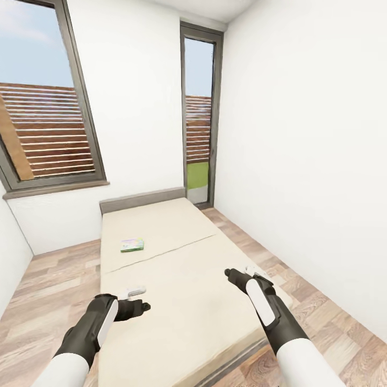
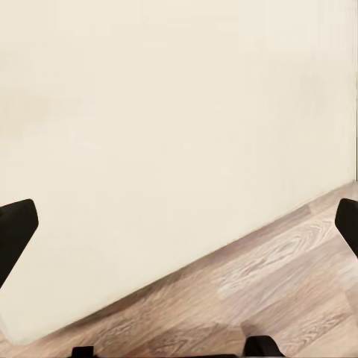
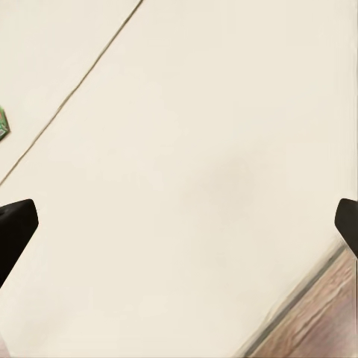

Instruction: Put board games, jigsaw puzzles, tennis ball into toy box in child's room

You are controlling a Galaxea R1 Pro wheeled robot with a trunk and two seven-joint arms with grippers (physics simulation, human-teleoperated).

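We face the bed (image 1: 177, 269) with both hands spread and carrying nothing: left hand (image 1: 141, 300), right hand (image 1: 243, 274). One green-edged board game (image 1: 132, 245) lies on the mattress, uncollected, well beyond our reach.
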